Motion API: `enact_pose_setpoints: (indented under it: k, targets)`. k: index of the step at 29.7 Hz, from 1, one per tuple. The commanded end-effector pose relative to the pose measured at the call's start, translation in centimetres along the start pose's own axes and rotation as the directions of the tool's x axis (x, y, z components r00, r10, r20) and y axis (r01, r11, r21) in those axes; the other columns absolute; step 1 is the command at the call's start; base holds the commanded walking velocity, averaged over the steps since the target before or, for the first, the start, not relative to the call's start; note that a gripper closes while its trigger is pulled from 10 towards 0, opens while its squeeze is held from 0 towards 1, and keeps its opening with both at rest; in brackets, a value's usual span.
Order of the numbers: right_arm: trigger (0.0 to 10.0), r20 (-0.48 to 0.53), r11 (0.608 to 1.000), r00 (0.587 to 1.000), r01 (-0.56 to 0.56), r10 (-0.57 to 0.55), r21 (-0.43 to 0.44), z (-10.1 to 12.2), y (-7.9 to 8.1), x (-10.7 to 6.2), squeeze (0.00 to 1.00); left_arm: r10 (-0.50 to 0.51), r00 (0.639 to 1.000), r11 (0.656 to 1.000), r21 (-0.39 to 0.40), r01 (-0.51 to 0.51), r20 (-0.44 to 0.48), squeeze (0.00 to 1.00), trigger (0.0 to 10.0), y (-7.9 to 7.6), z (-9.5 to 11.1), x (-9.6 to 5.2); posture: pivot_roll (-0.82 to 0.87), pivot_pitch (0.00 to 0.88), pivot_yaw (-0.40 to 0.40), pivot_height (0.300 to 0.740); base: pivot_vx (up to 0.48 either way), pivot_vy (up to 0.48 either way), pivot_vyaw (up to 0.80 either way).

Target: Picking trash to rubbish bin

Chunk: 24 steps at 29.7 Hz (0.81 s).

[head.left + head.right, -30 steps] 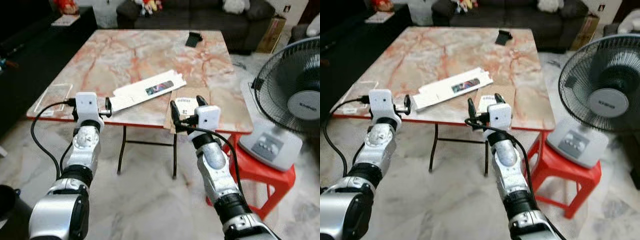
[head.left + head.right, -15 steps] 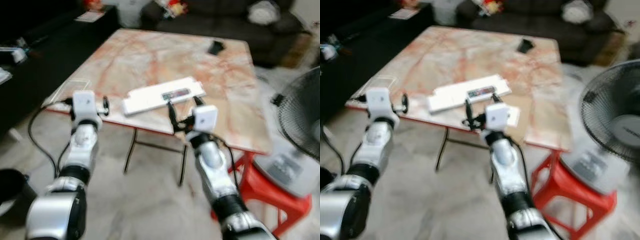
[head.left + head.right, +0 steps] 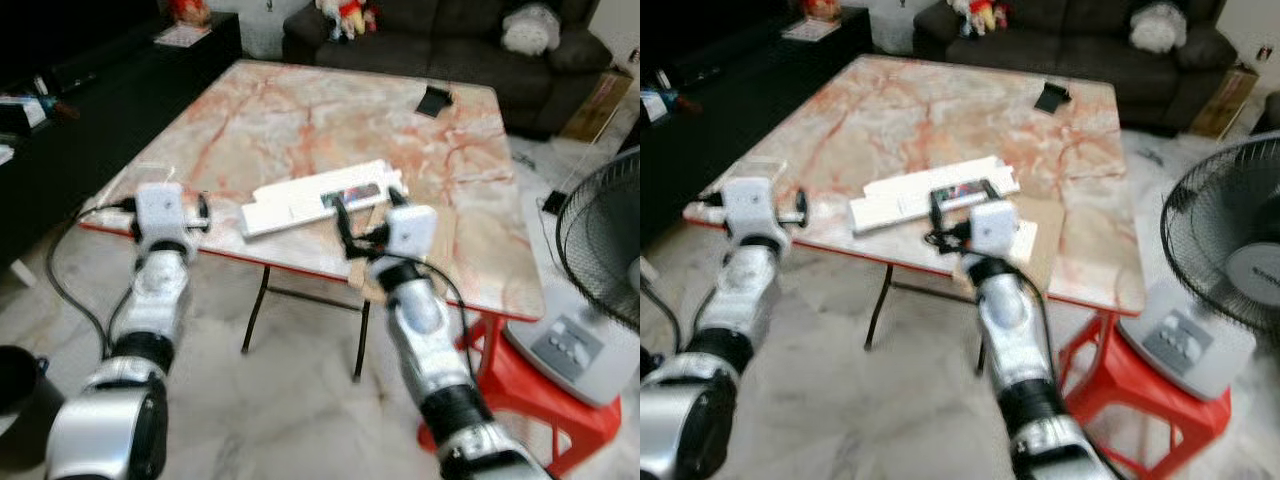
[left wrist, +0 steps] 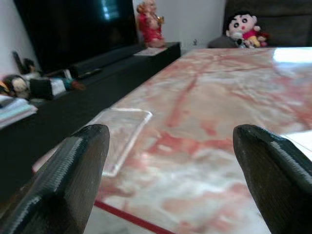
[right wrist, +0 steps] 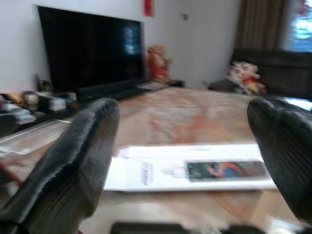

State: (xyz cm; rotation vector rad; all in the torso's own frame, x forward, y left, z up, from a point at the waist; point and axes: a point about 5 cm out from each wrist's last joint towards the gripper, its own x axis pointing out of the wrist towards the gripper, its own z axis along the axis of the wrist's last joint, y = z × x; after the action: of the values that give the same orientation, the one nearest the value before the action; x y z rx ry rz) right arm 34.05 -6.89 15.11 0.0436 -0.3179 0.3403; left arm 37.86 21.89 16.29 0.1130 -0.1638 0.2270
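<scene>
1. A marble-patterned table [image 3: 300, 110] with a red edge stands before the robot, and both silver arms are raised toward its near edge.
2. The long white box [image 3: 315, 198], flattened and bearing a small colourful label, lies on the table close to the near edge, angled across it.
3. The right gripper [image 3: 368, 212] hovers at the table's near edge, just beside the box's right end; its fingers [image 5: 80, 161] are spread wide apart with nothing between them (the right wrist view looks straight at the box lying ahead).
4. Under the right gripper a brown cardboard sheet [image 3: 1045, 240] with a white label lies on the table, reaching the edge.
5. The left gripper [image 3: 200, 212] is held at the table's near left corner, released, its fingers [image 4: 73, 175] well apart and empty.
6. A clear plastic tray [image 4: 122, 131] lies on the table near that corner, ahead of the left gripper.
7. A small black object [image 3: 434, 100] rests on the far side of the table.
8. A standing fan [image 3: 605, 250] is on the robot's right, on top of a red stool [image 3: 530, 385].
9. A dark sofa [image 3: 440, 40] with soft toys sits beyond the table.
</scene>
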Motion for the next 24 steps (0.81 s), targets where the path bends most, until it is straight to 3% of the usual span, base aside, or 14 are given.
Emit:
enact_pose_setpoints:
  k: [1, 7, 24]
  targets:
    - [10.0, -0.001, 1.0, 1.0, 0.026, -0.026, -0.008, 0.16, -0.97, 0.03, 0.0, -0.026, 1.0, 1.0, -0.011, 0.026, 0.011, 0.0, 10.0, -0.82, 0.31, 0.08, -0.08, 0.061, -0.01, 0.74, 0.259, 0.0, 0.0]
    - [10.0, 0.001, 1.0, 1.0, 0.026, -0.026, -0.006, 0.25, -0.98, 0.15, 0.0, -0.087, 0.996, 0.996, -0.028, 0.088, 0.023, 0.0, 10.0, -1.59, 0.46, 0.02, -0.08, 0.061, -0.01, 0.74, 0.262, 0.0, 0.0]
    - [10.0, 0.001, 1.0, 1.0, 0.028, -0.028, -0.003, 0.24, -0.95, 0.2, 0.0, -0.086, 0.996, 0.996, -0.022, 0.087, 0.019, 0.0, 10.0, -1.37, 0.44, 0.07, -0.08, 0.062, -0.01, 0.74, 0.328, 0.0, 0.0]
